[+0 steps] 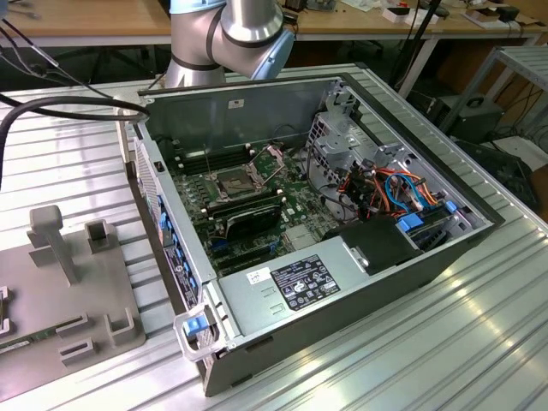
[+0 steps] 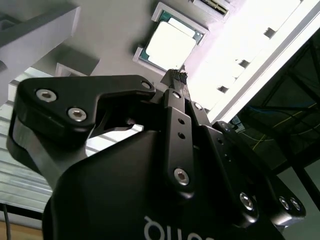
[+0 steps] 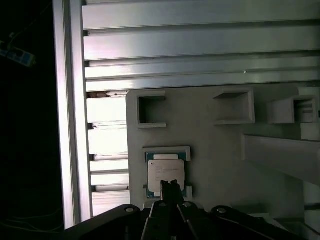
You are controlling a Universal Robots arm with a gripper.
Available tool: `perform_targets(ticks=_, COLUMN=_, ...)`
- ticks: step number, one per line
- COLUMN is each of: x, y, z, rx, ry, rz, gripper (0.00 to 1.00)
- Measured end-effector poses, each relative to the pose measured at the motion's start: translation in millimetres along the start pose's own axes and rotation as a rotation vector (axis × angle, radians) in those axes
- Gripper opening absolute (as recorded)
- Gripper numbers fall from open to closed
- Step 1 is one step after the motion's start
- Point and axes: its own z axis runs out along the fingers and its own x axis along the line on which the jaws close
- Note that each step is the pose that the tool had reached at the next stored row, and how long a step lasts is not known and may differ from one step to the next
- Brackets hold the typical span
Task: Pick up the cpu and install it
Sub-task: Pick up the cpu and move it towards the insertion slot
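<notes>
The cpu (image 2: pixel 170 45) (image 3: pixel 165 171) is a small square chip with a pale metal top. It lies flat in a raised holder on the grey fixture plate (image 3: pixel 210 145) (image 1: pixel 51 282). In both wrist views my gripper (image 2: pixel 177 76) (image 3: pixel 170 185) hovers just above the chip's edge. Its two black fingers are pressed together, shut, with nothing between them. In the exterior view the open computer case (image 1: pixel 308 214) lies on the table, and the dark cpu socket (image 1: pixel 233 181) on its motherboard has its metal frame raised.
The fixture plate carries several raised blocks and a tall post (image 1: pixel 53 240). It rests on a ribbed aluminium table (image 1: pixel 445 342). The arm's base (image 1: pixel 224 34) stands behind the case. Black cables (image 1: pixel 51 107) run along the exterior view's left.
</notes>
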Motion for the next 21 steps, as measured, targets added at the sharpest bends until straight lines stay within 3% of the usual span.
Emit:
perform_targets(ticks=6, x=0.0, y=0.0, z=0.4, rx=-0.0002, ry=-0.0003, rz=0.000, gripper=0.11)
perform_targets(ticks=9, x=0.0, y=0.0, z=0.5, rx=-0.0002, ry=-0.0002, rz=0.000, gripper=0.29)
perform_targets(ticks=12, x=0.0, y=0.0, z=0.6, rx=-0.0002, ry=-0.0003, rz=0.000, gripper=0.36)
perform_targets(ticks=17, x=0.0, y=0.0, z=0.8, rx=-0.0002, ry=-0.0003, rz=0.000, gripper=0.66)
perform_targets(ticks=19, x=0.0, y=0.0, z=2.6, rx=-0.0006, ry=-0.0007, rz=0.000, gripper=0.66)
perform_targets(ticks=21, x=0.0, y=-0.3, z=9.6, rx=-0.0003, ry=-0.0003, rz=0.000, gripper=0.66)
